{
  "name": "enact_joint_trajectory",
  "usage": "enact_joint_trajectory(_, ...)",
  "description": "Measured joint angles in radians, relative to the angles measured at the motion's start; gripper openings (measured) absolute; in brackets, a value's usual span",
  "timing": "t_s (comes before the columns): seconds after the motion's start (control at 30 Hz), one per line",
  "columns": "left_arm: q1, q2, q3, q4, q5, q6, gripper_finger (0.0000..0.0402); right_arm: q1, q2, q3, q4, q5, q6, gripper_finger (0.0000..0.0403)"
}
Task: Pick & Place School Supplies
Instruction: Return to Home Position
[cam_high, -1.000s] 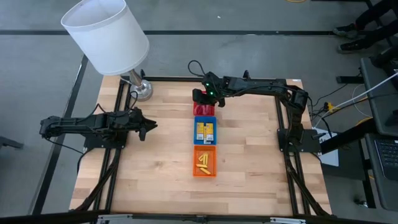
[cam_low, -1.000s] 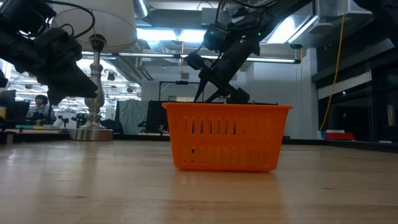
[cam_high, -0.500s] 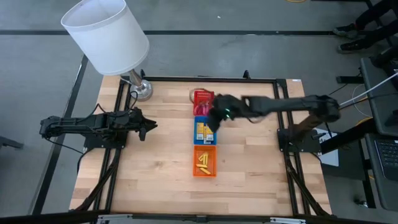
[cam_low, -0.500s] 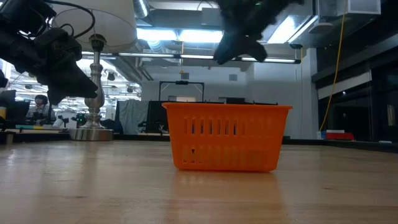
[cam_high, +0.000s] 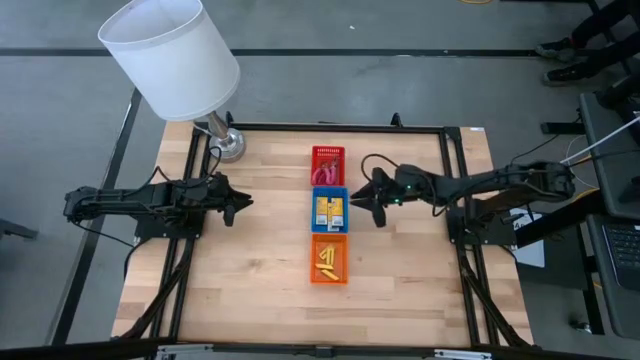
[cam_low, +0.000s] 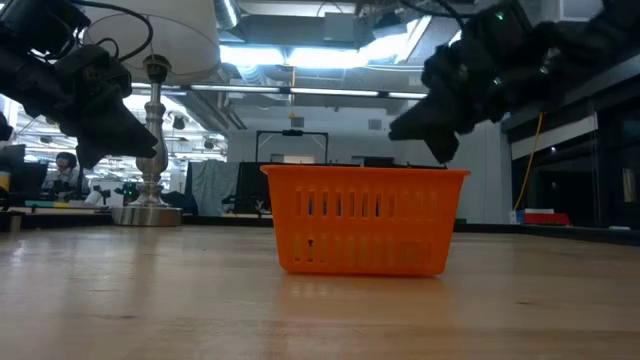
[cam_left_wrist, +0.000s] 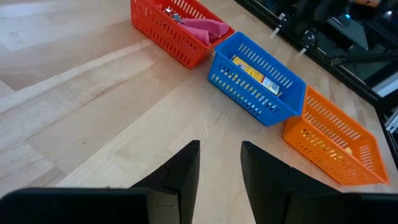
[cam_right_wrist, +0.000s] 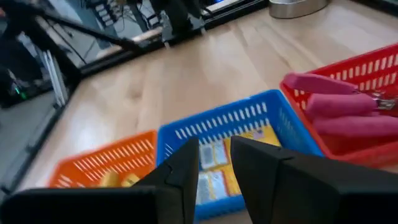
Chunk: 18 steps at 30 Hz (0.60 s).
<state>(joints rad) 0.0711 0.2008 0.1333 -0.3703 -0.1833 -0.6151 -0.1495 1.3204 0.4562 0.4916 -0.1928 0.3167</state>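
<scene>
Table: a pale wooden plank table (cam_high: 250, 290) is bordered by a black frame (cam_high: 300, 127); its top is bare apart from the trays and the lamp.
Trays: three slatted plastic trays are set end to end in one row down the middle of the table, the red tray (cam_high: 327, 153) farthest, the blue tray (cam_high: 331, 191) in the middle, the orange tray (cam_high: 329, 279) nearest.
Tools: pink-handled tools (cam_right_wrist: 336, 102) are laid in the red tray.
Packets: yellow packets (cam_high: 331, 211) with dark marks are laid flat in the blue tray.
Sticks: short yellow sticks (cam_high: 327, 262) are heaped loosely in the orange tray.
Left claw: the left claw (cam_high: 240, 204) is held above the left half of the table, pointed right toward the row of trays and well apart from it. Its fingers (cam_left_wrist: 183, 171) are parted by a narrow gap and nothing is gripped.
Right claw: the right claw (cam_high: 360, 200) is held above the table just right of the blue tray, pointed at it. Its fingers (cam_right_wrist: 180, 171) are likewise parted by a narrow gap and nothing is gripped.
Lamp: a lamp is stood at the far left corner, its metal base (cam_high: 228, 147) on the table and its white shade (cam_high: 168, 55) seen past the far edge.
Room: a grey floor (cam_high: 60, 90) is seen around the table. In the low view, ceiling lights (cam_low: 285, 55) are lit over a large workshop, and a person (cam_low: 66, 168) is seated far off at the left.
</scene>
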Motion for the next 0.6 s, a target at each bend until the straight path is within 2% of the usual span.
enact_joint_trajectory(0.13,0.000,0.000,0.000,0.000,0.000,0.000,0.0114,-0.025,-0.010,-0.091,0.113,-0.010,-0.071,0.0096)
enact_joint_trajectory(0.23,0.000,0.000,0.000,0.000,-0.001,0.000,0.0114,-0.033,-0.045,-0.191,0.284,-0.010,-0.070,0.0096)
enact_joint_trajectory(0.33,0.000,0.000,0.000,0.000,-0.001,0.000,0.0114,-0.033,-0.097,-0.297,0.371,-0.010,-0.056,0.0094)
enact_joint_trajectory(0.47,0.000,0.000,0.000,0.000,-0.001,0.000,0.0114,-0.017,-0.197,-0.405,0.409,-0.014,-0.026,0.0086)
enact_joint_trajectory(0.6,0.000,0.000,0.000,0.000,-0.001,0.000,0.0114,0.020,-0.293,-0.443,0.374,-0.024,-0.024,0.0079)
